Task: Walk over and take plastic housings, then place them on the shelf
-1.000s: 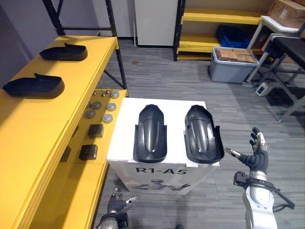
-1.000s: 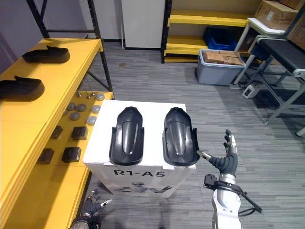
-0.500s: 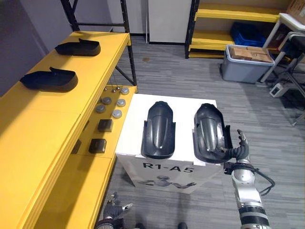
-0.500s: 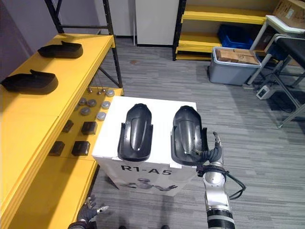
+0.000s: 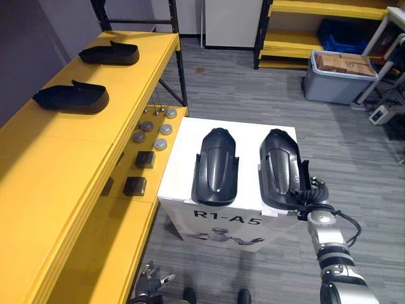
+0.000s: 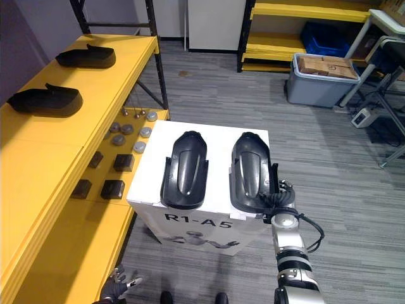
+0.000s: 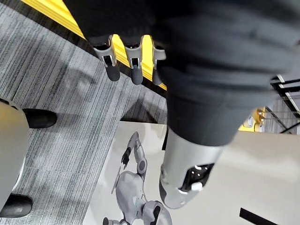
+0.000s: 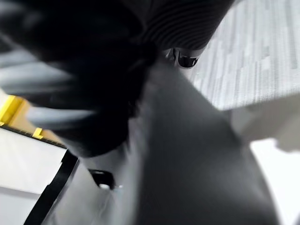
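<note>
Right at the near corner of the right housing (image 5: 278,161), right hand (image 5: 310,199) fingers (image 5: 303,189); grip unclear

The right hand (image 5: 311,197) blends into the dark near right corner of the right housing (image 5: 280,166); whether it grips cannot be told. The left hand (image 5: 150,284) is cut off at the near edge.

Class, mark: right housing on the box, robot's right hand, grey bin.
right housing (image 5: 279,163), left eye view, domed top.
right hand (image 5: 309,197), left eye view, dark back.
grey bin (image 5: 338,88), left eye view, front wall.
</note>
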Robot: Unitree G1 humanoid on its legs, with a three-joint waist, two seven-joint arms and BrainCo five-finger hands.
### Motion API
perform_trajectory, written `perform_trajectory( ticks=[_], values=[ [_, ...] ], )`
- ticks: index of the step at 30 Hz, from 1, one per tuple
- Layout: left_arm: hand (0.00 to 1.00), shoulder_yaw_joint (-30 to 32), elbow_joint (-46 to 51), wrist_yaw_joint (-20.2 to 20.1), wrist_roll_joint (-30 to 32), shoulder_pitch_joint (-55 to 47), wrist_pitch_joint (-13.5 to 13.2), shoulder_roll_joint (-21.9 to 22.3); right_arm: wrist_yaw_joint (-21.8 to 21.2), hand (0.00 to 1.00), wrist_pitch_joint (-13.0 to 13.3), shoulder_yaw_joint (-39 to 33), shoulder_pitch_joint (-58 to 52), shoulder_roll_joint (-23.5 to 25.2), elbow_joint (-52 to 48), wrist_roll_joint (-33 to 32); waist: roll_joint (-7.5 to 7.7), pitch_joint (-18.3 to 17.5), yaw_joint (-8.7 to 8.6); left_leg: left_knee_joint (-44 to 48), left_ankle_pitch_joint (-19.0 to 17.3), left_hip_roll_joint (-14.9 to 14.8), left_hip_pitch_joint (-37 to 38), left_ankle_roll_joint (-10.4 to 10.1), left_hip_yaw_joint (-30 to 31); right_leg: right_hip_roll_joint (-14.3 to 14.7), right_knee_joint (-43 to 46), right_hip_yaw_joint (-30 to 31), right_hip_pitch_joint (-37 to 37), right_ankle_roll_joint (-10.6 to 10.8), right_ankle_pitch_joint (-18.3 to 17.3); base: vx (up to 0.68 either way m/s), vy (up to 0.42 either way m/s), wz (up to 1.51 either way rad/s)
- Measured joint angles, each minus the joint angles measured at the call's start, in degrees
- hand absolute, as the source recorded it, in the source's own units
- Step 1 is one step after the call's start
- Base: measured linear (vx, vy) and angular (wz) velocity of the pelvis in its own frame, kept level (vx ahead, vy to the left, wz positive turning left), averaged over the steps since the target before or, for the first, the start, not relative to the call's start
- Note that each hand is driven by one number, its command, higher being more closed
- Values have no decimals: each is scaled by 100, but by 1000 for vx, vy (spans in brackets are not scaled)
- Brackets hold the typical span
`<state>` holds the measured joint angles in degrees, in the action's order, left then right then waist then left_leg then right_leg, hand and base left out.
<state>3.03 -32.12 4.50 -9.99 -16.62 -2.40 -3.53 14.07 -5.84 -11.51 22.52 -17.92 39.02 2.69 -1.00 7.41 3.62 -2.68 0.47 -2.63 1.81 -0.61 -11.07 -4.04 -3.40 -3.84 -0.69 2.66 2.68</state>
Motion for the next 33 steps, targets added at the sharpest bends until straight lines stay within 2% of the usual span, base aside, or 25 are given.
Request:
perform_trajectory(
  ticks=[5,9,14,16,17,20,26,33],
  values=[
    [0,1,95,3,1,13,2,8,-5,100,0,-31,-196,-14,-188,-141,-22,57,-80,-101,1,-29,159,-4,26,37,-20,-12,-121,-3,2,16,-7,1],
    [0,81,613,24,5,10,8,103,-89,100,5,-12,-975,306,-1458,-53,-12,89,-131,-102,1,-29,152,-3,73,32,-9,-31,-139,-3,5,0,2,5],
    [0,151,1541,51,15,-24,-23,226,-43,100,8,-202,-1886,721,-2982,393,-10,92,-155,-79,0,-16,150,-3,218,0,-1,-143,-189,0,2,-14,6,13],
    [0,224,1929,63,13,-87,-37,312,-16,100,20,-201,-2087,896,-3572,600,-7,98,-216,-62,-1,-12,157,-3,227,-8,-11,-148,-222,1,1,0,0,0],
    [0,216,2131,66,14,-129,-59,315,4,100,39,-193,-2156,999,-3843,705,-5,103,-265,-54,-2,-12,177,-4,234,-9,-14,-151,-243,1,1,-36,7,4],
    [0,166,2745,70,5,-149,-117,340,66,100,172,-164,-2439,1254,-4669,936,3,110,-270,-7,-11,-15,182,-14,238,-12,-26,-151,-276,7,-7,-46,5,1],
    [0,-501,3838,37,-143,-167,-354,326,54,100,508,628,-2774,1441,-5584,1270,5,111,-269,50,-33,-15,242,-45,224,-27,-24,-156,-354,34,-60,-31,0,-1],
    [0,-1193,4024,-6,-901,63,-374,277,-63,100,600,1550,-2772,1437,-5611,1879,1,101,-257,57,-29,-6,239,-45,240,-31,-18,-166,-360,34,-59,3,1,1]
  ],
)
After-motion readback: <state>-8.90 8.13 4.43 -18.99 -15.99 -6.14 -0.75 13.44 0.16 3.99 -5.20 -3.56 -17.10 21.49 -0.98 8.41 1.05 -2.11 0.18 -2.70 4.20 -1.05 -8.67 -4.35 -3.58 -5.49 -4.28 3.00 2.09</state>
